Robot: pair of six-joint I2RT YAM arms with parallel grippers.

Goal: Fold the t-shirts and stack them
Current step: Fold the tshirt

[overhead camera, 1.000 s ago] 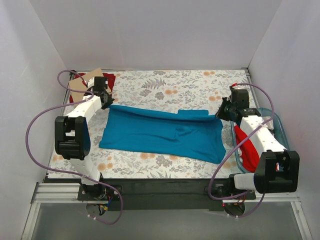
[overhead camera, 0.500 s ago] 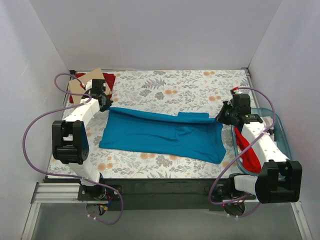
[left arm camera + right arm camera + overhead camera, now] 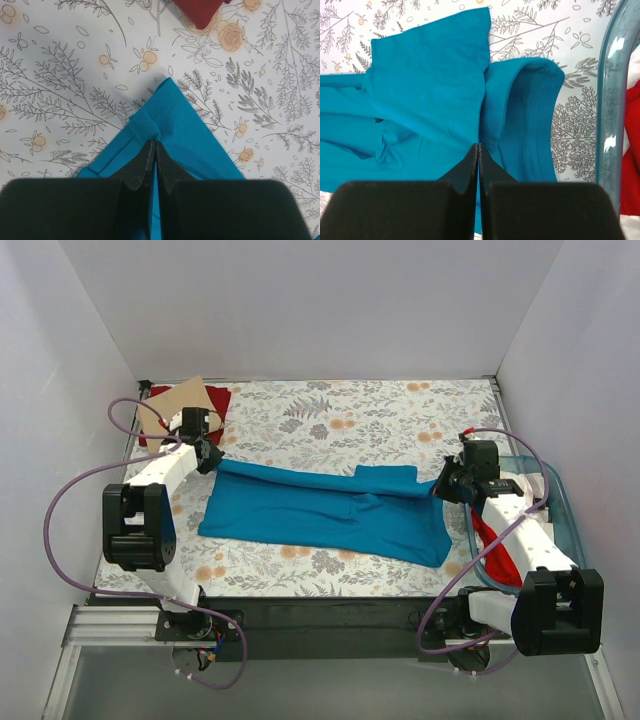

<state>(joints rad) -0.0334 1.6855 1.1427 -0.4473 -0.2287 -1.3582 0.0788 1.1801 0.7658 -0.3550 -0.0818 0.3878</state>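
Observation:
The teal-blue t-shirt (image 3: pixel 320 515) lies spread across the middle of the floral table cloth. My left gripper (image 3: pixel 205 456) is shut on its far left corner; in the left wrist view the gripper (image 3: pixel 154 143) pinches a bunched fold of the teal cloth (image 3: pixel 187 127). My right gripper (image 3: pixel 443 486) is shut on the shirt's far right edge, and in the right wrist view the gripper (image 3: pixel 478 146) sits between the sleeve and the teal cloth (image 3: pixel 430 85). The tan-beige shirt (image 3: pixel 178 400) lies on a red shirt (image 3: pixel 216 400) at the back left.
A clear blue-tinted tub (image 3: pixel 556 502) stands at the right edge with a red shirt (image 3: pixel 497 545) and something white inside. Its rim (image 3: pixel 612 100) is close to my right gripper. White walls enclose the table on three sides.
Both grippers have moved toward the near edge, pulling the teal shirt's far edge with them. The shirt now looks narrower from front to back.

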